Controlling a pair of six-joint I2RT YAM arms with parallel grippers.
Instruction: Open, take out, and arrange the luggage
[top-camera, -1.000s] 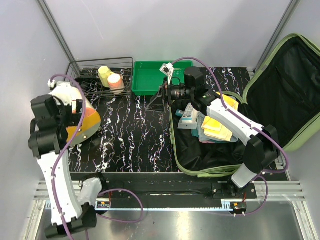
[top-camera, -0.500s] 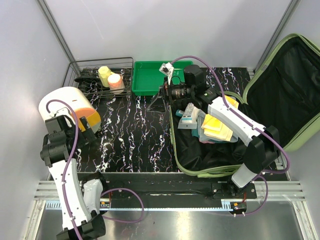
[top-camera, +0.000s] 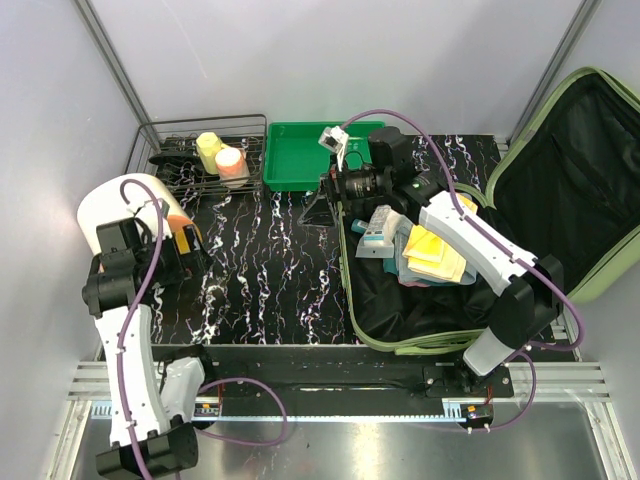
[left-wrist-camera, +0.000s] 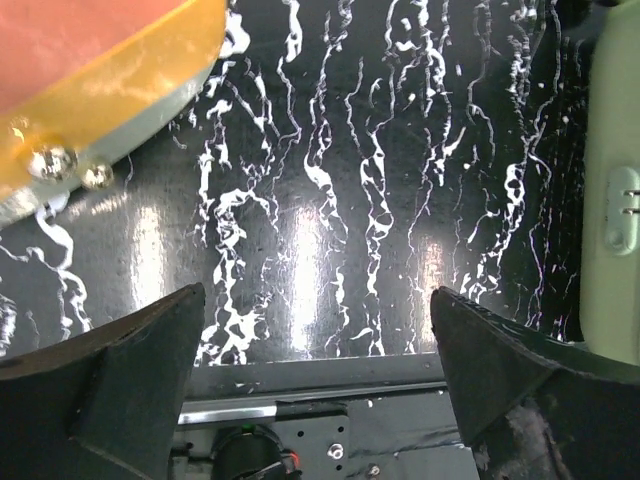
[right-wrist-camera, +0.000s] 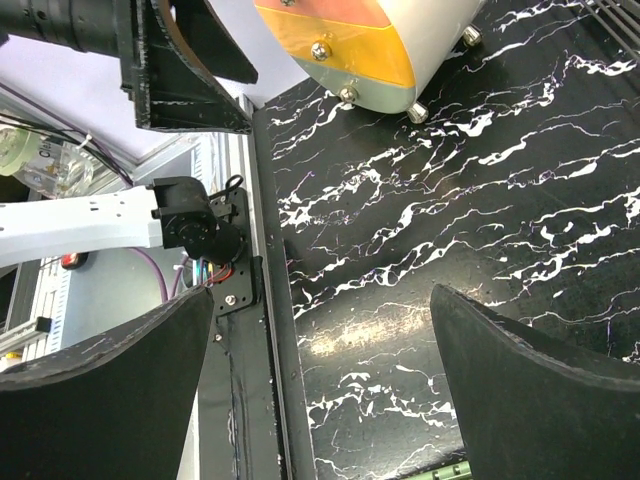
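Note:
The luggage (top-camera: 590, 190) lies open at the right of the table, its pale green lid leaning on the right wall and its black lining showing. Yellow cloths (top-camera: 436, 255) and a blue-and-white box (top-camera: 378, 232) lie in its lower half. My right gripper (top-camera: 318, 208) reaches left past the luggage's rim over the marbled table, open and empty (right-wrist-camera: 320, 380). My left gripper (top-camera: 190, 250) hangs open and empty (left-wrist-camera: 315, 380) beside a white and orange domed object (top-camera: 140, 205). A strip of the luggage's shell (left-wrist-camera: 615, 200) shows at the right of the left wrist view.
A wire basket (top-camera: 178, 172) with a yellow and an orange cup stands at the back left. Beside it is a bright green tray (top-camera: 300, 160). The domed object (right-wrist-camera: 340, 40) sits on small metal feet near the table's left edge. A black rail (left-wrist-camera: 300, 410) runs along the near edge.
My left arm has moved down, to the right and a little toward the near edge, still hiding part of the domed object from above. The right arm has hardly moved.

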